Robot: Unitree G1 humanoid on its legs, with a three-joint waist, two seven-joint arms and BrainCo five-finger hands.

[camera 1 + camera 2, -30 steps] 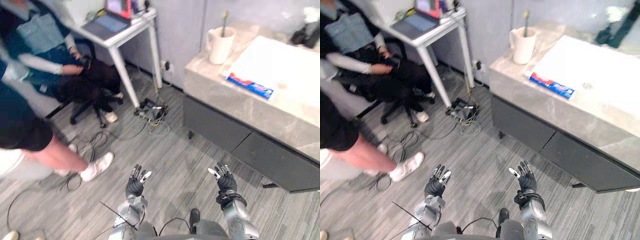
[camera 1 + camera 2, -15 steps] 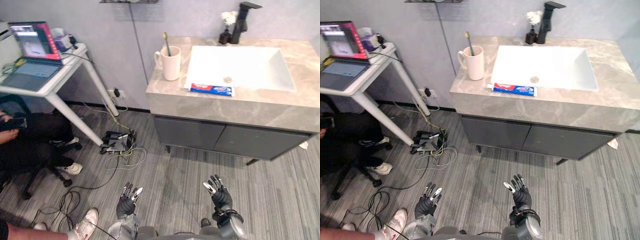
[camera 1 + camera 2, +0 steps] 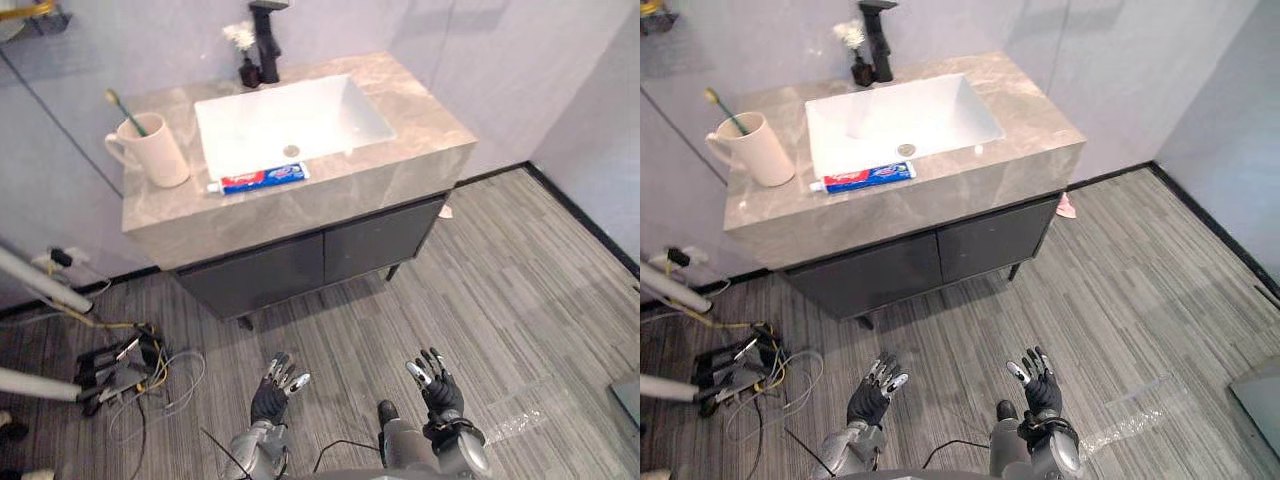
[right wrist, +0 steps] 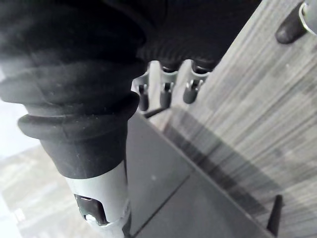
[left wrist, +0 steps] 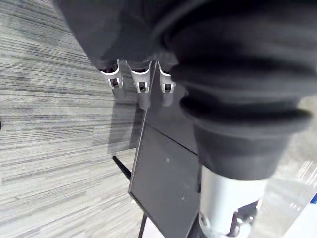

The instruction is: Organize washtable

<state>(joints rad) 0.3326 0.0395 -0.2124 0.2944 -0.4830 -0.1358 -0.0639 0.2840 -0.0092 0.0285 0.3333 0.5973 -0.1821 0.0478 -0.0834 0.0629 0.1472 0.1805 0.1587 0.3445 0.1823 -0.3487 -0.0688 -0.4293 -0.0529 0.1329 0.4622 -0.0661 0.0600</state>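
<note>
Well ahead, the toothpaste tube [image 3: 263,179] is seen lying crosswise on the sink counter [image 3: 420,120] near the mug [image 3: 155,158]; the left robot hand [image 3: 272,392], judged nearer, and the right robot hand [image 3: 437,385] are held low over the floor [image 3: 500,280], fingers spread, nothing grasped.

You'll find no text, number or sign here that can be read. The toothpaste tube [image 3: 263,179], lying on the marble counter [image 3: 425,112] at the front edge of the basin, has pale print on its red and blue face, but it is too small to make out.
</note>
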